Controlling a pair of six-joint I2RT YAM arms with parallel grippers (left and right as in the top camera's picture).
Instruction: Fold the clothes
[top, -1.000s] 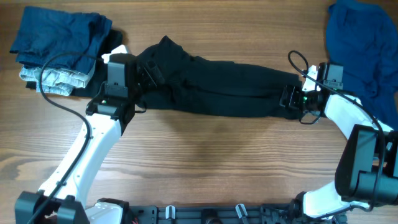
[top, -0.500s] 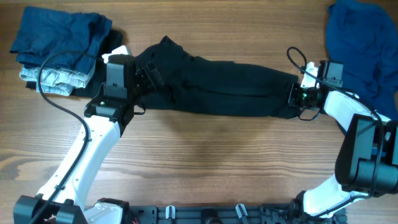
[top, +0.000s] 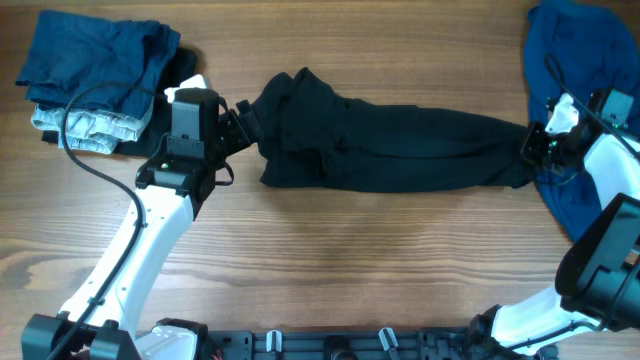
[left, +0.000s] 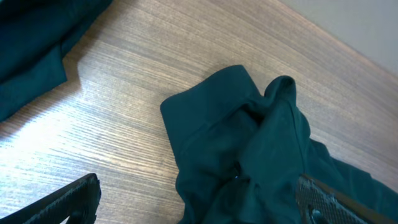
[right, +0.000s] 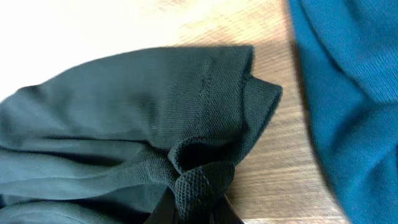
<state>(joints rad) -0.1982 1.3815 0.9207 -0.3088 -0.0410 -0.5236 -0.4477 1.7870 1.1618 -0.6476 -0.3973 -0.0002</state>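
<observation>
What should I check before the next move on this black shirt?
1. Right gripper shut on black shirt end: ok.
2. Left gripper gripping the other end: not ok, jaws open, fabric lying below them.
3. Shirt spread flat: not ok, bunched lengthwise.
4. Shirt end clear of blue garment: ok, wood shows between them, narrowly.
5. Folded pile clear of shirt: ok.

Shirt on table, left of garment
</observation>
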